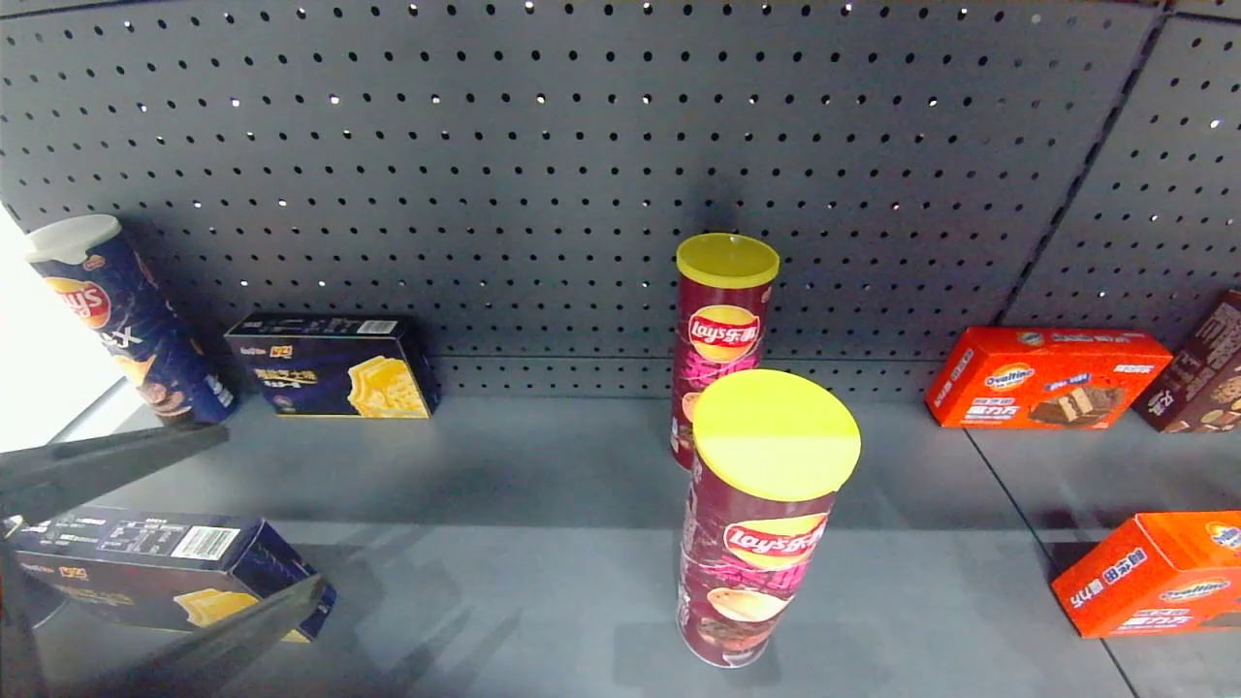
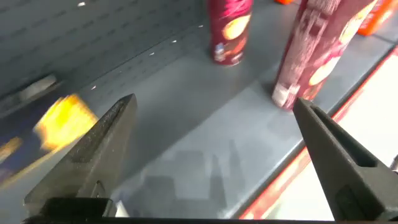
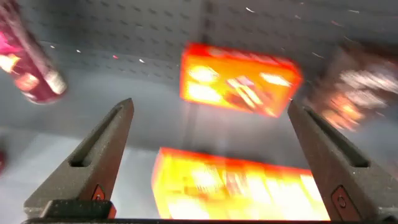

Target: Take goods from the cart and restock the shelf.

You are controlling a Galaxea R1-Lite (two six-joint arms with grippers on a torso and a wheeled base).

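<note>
Left hand (image 2: pixel 212 102) is spread and empty beside the dark blue box (image 1: pixel 145 562) at the shelf's (image 1: pixel 543 465) front left corner, so that one looks stocked. Chip cans (image 1: pixel 756 523) stand mid-shelf and orange boxes (image 1: pixel 1047 378) sit at the right. Right hand (image 3: pixel 211 102) is spread empty too, and I'd guess the gaps need more goods.

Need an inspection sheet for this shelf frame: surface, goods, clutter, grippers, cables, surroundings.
Surface: grey shelf board, with a seam towards its right end.
Job's things: front maroon can and rear maroon can, both upright with yellow lids, mid-shelf. Blue can at far left. Rear navy box and front navy box on the left. Rear orange box and front orange box on the right. Brown box at the right edge.
Clutter: nothing seen.
Grippers: left gripper open, holding nothing, by the front navy box. Right gripper open, holding nothing, facing the orange boxes.
Cables: nothing seen.
Surroundings: perforated back panel.
</note>
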